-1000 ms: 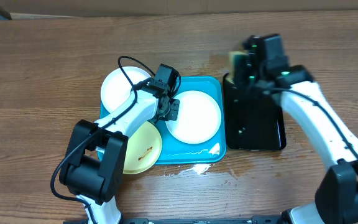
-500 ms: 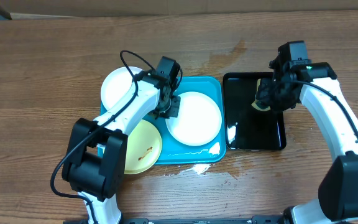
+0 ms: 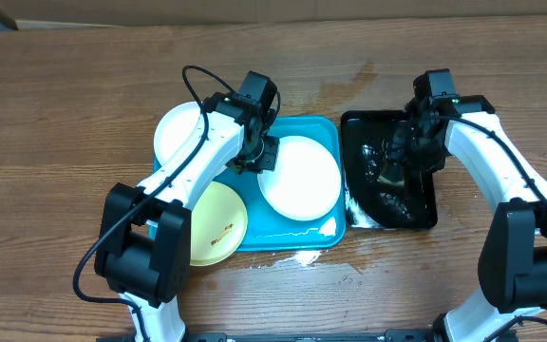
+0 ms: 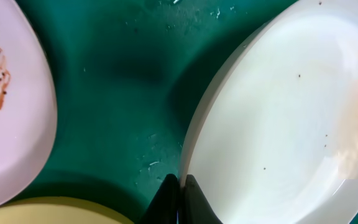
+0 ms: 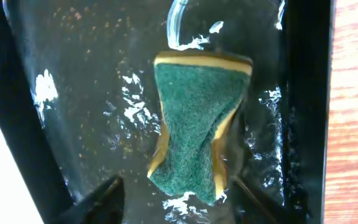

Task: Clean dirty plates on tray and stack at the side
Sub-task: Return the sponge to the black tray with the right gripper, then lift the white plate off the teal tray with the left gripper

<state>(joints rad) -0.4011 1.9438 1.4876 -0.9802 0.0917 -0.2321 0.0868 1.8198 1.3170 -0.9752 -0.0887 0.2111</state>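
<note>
left gripper (image 3: 260,160): jaws closed thin on the rim of the white plate (image 3: 302,179); the bowl of the plate spreads away to the right of the fingertips.
right gripper (image 3: 399,160): jaws spread wide, holding nothing; the sponge (image 5: 194,130) lies between the fingers (image 5: 101,199), with a gap on the left side.
plates: round, shallow and glossy. The smeared plate (image 3: 174,133) lies left of the left fingers, and the yellow plate (image 3: 218,223) is near them on the same side.
tray (image 3: 323,133): turquoise plastic with rounded corners and a raised rim. The white plate sits inside it; the other two overhang its left edge.
black tray (image 3: 424,211): narrow and glossy, with wet sheen and droplets under the right fingers.
sponge texture: coarse green scrub face on a yellow foam core, twisted at the waist.
left wrist only: brown streaks on the smeared plate (image 4: 5,93), tiny dark specks on the white plate (image 4: 278,124), and water flecks on the tray floor (image 4: 123,93).
right wrist only: the sponge's two layers and grit in the water.
overhead only: a brown mark on the yellow plate.
edges: the two trays sit just beside each other.
open room: bare wood table (image 3: 65,95) left of the plates and beyond both trays.
</note>
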